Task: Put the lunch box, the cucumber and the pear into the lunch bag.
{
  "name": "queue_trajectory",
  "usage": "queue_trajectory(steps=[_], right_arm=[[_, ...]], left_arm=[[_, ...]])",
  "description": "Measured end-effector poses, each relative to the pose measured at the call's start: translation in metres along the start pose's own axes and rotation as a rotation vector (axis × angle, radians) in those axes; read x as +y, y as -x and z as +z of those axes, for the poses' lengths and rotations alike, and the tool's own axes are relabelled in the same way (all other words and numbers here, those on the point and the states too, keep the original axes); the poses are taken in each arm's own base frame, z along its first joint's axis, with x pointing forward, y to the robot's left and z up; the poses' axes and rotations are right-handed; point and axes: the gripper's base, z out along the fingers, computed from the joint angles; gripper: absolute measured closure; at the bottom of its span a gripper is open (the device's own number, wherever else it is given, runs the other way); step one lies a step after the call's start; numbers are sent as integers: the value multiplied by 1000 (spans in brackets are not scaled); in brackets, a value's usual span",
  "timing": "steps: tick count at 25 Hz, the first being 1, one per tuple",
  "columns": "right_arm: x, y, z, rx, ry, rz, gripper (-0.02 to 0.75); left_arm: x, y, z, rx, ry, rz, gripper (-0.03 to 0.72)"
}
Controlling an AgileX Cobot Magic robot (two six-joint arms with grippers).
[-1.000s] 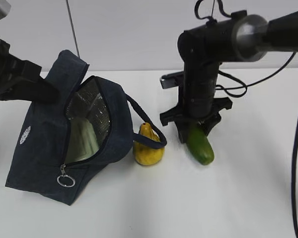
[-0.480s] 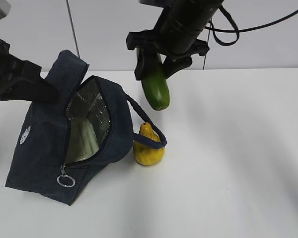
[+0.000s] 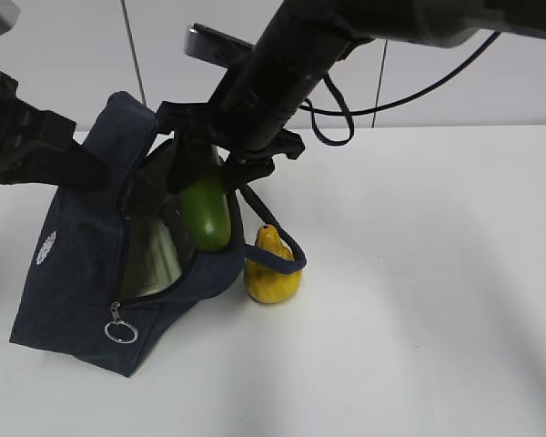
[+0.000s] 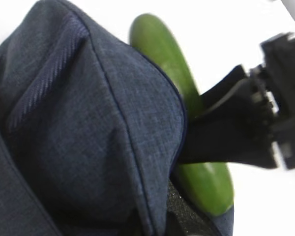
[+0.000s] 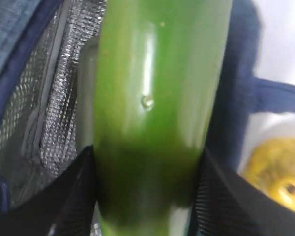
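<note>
The dark navy lunch bag [image 3: 73,273] stands tilted at the left with its zipper open and its silvery lining showing. My left gripper [image 3: 89,171] is shut on the bag's top flap [image 4: 88,123] and holds it up. My right gripper [image 3: 209,173] is shut on the green cucumber [image 3: 206,214] and holds it nose-down in the bag's mouth. In the right wrist view the cucumber [image 5: 152,98] fills the gap between the black fingers [image 5: 71,196]. The pale green lunch box [image 3: 155,259] lies inside the bag. The yellow pear [image 3: 271,273] stands on the table against the bag's strap handle [image 3: 278,241].
The white table [image 3: 419,300] stretches to the right and front. The bag's silver ring pull [image 3: 120,331] hangs at its front corner. Black cables [image 3: 346,100] trail behind my right arm.
My right gripper lifted the cucumber off the table at the right, carried it up and to the left, and now holds its tip in the bag's opening. The bag, pear and left gripper stayed put.
</note>
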Motion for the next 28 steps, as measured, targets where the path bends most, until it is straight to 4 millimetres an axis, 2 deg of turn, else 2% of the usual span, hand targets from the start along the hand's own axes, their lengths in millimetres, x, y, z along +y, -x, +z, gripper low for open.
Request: queue_trajectory(steps=[3,8,9,13,19,25,28], right_arm=[[8,-1,11,-8,18,-17,339],[23,-4,16,-20,44,-59,339],[25,-4,16,-22,48,-67,321],[24,-4,18,-21,50,-63,340],[20,-6,36,8,75,-77,338],[21,-8,41,27,96,-124,235],[20,-7,38,25,68,-159,227]], left_arm=[[0,0,0,0,0,0,666],[0,0,0,-3,2,0,666],[0,0,0,-3,2,0,666],[0,0,0,-3,1,-1,666],[0,0,0,-4,0,-2,666],[0,0,0,-4,0,-2,666],[0,0,0,-4,0,-2,666]])
